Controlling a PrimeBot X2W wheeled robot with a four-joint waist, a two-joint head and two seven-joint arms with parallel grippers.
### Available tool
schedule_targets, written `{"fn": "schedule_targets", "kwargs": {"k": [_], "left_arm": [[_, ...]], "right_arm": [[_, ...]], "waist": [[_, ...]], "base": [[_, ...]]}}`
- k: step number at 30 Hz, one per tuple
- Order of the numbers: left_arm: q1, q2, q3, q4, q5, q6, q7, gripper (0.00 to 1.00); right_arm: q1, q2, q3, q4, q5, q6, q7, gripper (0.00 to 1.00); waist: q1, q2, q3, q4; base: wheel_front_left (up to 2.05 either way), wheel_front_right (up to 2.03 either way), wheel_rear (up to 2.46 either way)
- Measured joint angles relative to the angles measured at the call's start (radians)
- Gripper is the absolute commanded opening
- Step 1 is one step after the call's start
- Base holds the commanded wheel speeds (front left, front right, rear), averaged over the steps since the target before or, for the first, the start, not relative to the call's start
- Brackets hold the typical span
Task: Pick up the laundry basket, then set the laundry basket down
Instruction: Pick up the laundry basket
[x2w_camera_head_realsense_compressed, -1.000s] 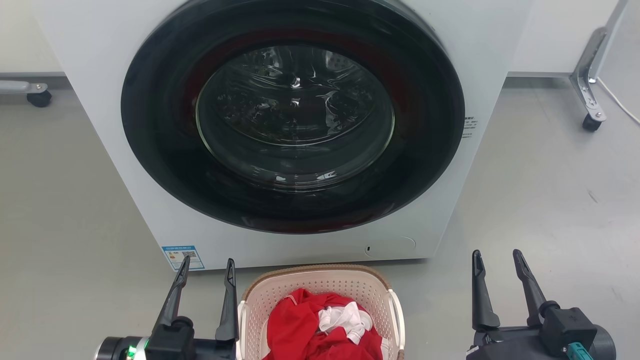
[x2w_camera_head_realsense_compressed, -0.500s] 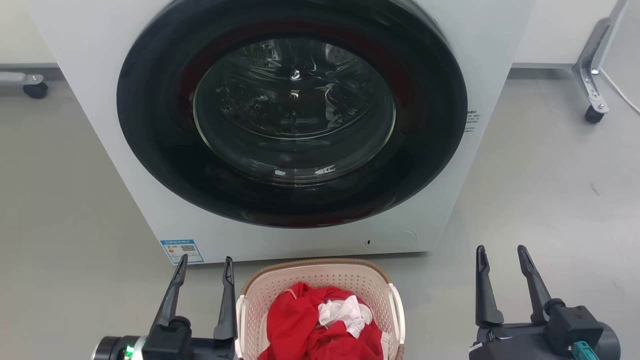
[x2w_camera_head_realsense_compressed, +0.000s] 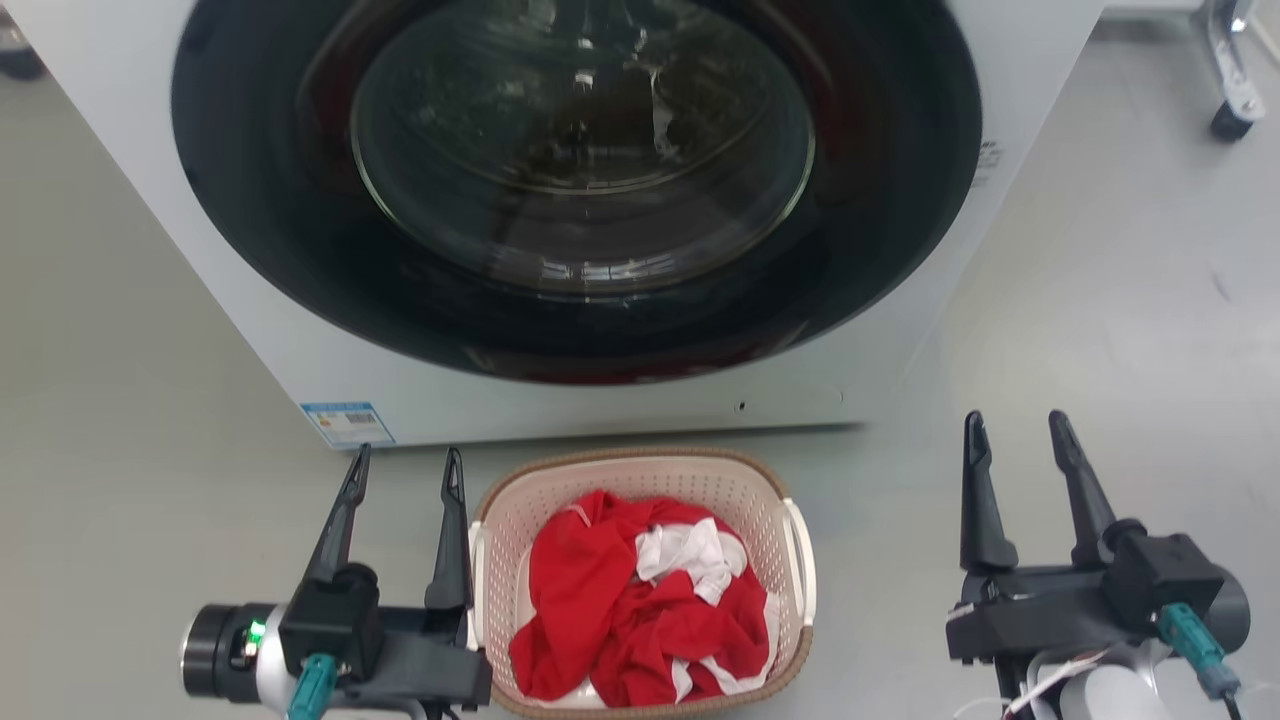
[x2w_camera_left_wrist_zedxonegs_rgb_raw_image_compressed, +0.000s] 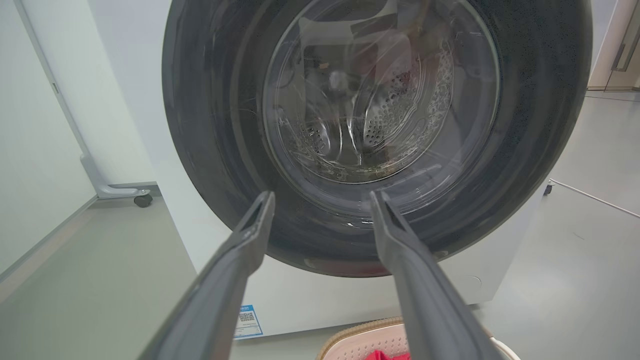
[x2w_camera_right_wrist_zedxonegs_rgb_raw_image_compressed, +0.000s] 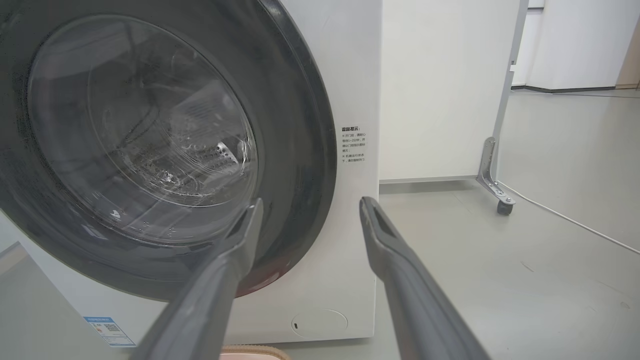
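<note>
Grey floor (x2w_camera_head_realsense_compressed: 1100, 350) fronts the washer (x2w_camera_head_realsense_compressed: 620, 405). The basket (x2w_camera_head_realsense_compressed: 620, 457), heaped with clothes (x2w_camera_head_realsense_compressed: 620, 610), sits at lower centre just before it. Lifting by one handle would likely tilt it, spill them or knock the washer. The left gripper (x2w_camera_head_realsense_compressed: 406, 452), spread and empty, stands just beside its left handle. The right gripper (x2w_camera_head_realsense_compressed: 1014, 416), also spread and empty, is well apart at lower right.
</note>
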Motion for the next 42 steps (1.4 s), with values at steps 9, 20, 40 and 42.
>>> {"fn": "schedule_targets", "kwargs": {"k": [9,20,40,42], "left_arm": [[-0.127,-0.006,-0.004,0.117,-0.014,0.000,0.000,1.00],[-0.270,-0.012,-0.024,0.288,-0.073,0.000,0.014,1.00],[-0.532,-0.020,-0.080,0.489,-0.198,0.000,0.037,1.00],[-0.557,-0.021,-0.091,0.500,-0.205,0.000,0.037,1.00]], "right_arm": [[-0.116,-0.012,-0.018,0.101,0.000,0.015,-0.004,1.00],[-0.237,-0.017,-0.014,0.231,0.000,0.026,-0.004,1.00],[-0.498,-0.017,0.012,0.436,-0.001,0.040,0.018,1.00],[-0.528,-0.018,0.012,0.449,-0.001,0.040,0.018,1.00]], "waist": [[0.0001,0.0000,0.125,0.006],[0.0001,0.0001,0.286,0.023],[0.0001,0.0001,0.586,0.052],[0.0001,0.0001,0.616,0.054]], "base": [[0.00,0.00,0.00],[0.00,0.00,0.00],[0.00,0.00,0.00],[0.00,0.00,0.00]]}}
